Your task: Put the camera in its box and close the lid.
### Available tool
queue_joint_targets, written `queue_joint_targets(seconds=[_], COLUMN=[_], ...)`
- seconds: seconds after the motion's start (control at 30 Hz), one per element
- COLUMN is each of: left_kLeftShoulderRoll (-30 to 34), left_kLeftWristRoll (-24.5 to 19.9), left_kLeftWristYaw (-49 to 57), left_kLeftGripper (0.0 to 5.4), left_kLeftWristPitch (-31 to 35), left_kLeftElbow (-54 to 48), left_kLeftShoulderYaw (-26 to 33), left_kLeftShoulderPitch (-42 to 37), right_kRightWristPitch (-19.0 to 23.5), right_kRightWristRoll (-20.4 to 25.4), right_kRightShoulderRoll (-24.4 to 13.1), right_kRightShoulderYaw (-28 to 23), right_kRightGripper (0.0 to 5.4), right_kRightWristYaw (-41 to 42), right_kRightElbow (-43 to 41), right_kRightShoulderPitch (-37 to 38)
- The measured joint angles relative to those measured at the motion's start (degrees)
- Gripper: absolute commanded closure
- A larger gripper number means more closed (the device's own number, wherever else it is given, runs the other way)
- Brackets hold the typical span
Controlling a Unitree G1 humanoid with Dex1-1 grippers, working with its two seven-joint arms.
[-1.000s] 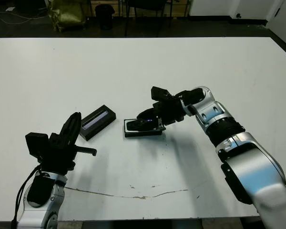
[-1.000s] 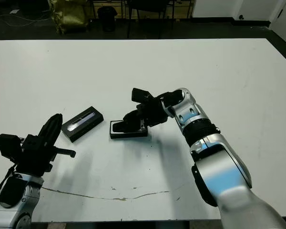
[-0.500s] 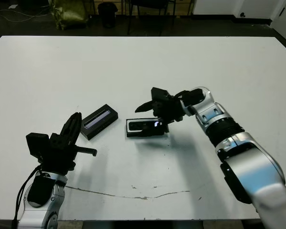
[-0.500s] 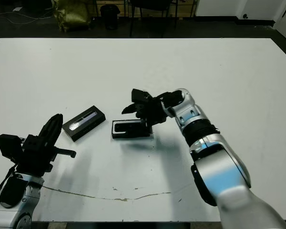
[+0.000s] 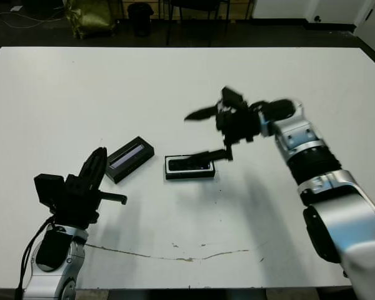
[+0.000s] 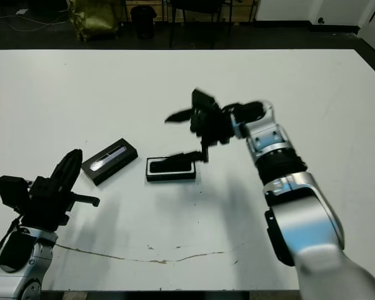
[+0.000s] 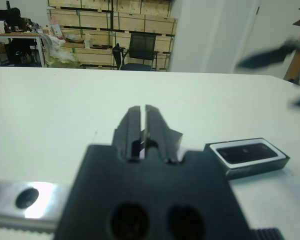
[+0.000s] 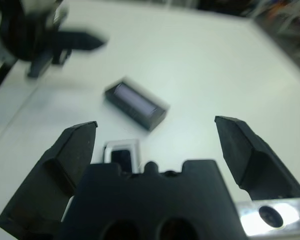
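White bench under me: the camera (image 5: 189,164) lies in the box (image 5: 189,167) mid-bench, so closing is the step in hand. My right gripper (image 5: 209,134) hangs wide open, empty; my left gripper (image 7: 143,131) is pinched together, empty. Next I must fetch the lid (image 5: 130,159), nearer the left edge.

Bench (image 5: 175,81): smooth matt white, scuffed near edge. Lid (image 5: 129,159): matt black, glossy bluish strip. Box (image 5: 189,167): black, white lining. Camera (image 7: 248,152): glossy black.
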Motion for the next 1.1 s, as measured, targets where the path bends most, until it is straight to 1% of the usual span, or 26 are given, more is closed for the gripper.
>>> queue_joint_targets(seconds=[0.1,0.2,0.3,0.37,0.43,0.5,0.57,0.67,0.73,0.87,0.97,1.03,1.1], left_kLeftShoulderRoll=[0.0,0.0,-0.1,-0.2,-0.2,-0.2,-0.1,0.0,0.1,1.4,3.4,6.1,10.0], left_kLeftWristRoll=[-0.1,-0.1,-0.1,-0.1,-0.1,0.2,0.2,0.2,0.1,-0.4,-0.8,-1.4,-3.5], left_kLeftWristYaw=[0.0,0.0,0.3,0.6,0.7,0.9,0.9,0.8,0.7,-0.1,-0.9,-3.0,-7.0], left_kLeftGripper=[5.40,5.40,5.40,5.40,5.40,5.40,5.40,5.40,5.40,5.40,5.40,5.40,5.40], left_kLeftWristPitch=[0.4,0.9,1.3,1.5,1.5,1.5,1.4,1.2,1.1,0.8,1.7,1.7,1.9], left_kLeftElbow=[-0.1,-0.3,-0.8,-1.0,-1.0,-1.0,-1.0,-1.0,-0.9,-0.7,-0.8,-0.3,1.3], left_kLeftShoulderYaw=[0.1,0.1,0.0,0.0,0.0,0.0,0.1,0.4,1.0,2.7,4.6,6.3,8.4], left_kLeftShoulderPitch=[0.1,0.1,0.1,0.1,0.1,0.1,0.0,-0.1,-0.3,-1.0,-2.2,-2.9,-4.5], right_kRightWristPitch=[4.0,4.7,6.7,6.8,5.6,5.5,7.5,11.6,12.7,12.7,12.6,12.7,12.7], right_kRightWristRoll=[2.7,3.9,5.3,5.5,5.6,5.8,6.6,9.0,10.0,12.3,13.9,14.8,15.5], right_kRightShoulderRoll=[-0.7,-1.4,-2.0,-2.2,-2.4,-2.5,-2.4,-1.5,-1.4,-1.1,-0.8,-0.7,-0.8], right_kRightShoulderYaw=[-3.0,-4.5,-5.6,-6.0,-6.7,-7.5,-8.8,-11.0,-12.0,-13.5,-14.8,-15.4,-15.9], right_kRightGripper=[1.07,1.73,2.41,2.85,3.31,3.75,4.21,4.91,5.34,5.38,5.38,5.38,5.38], right_kRightWristYaw=[-5.9,-10.3,-13.9,-16.3,-19.0,-21.9,-26.4,-32.2,-34.8,-37.7,-38.9,-39.8,-40.4], right_kRightElbow=[-8.2,-13.8,-17.6,-19.8,-21.7,-23.9,-27.4,-32.3,-35.3,-38.8,-39.5,-40.1,-40.6], right_kRightShoulderPitch=[5.0,9.3,12.1,13.8,16.3,18.8,21.7,25.6,28.6,34.4,37.1,38.1,39.1])
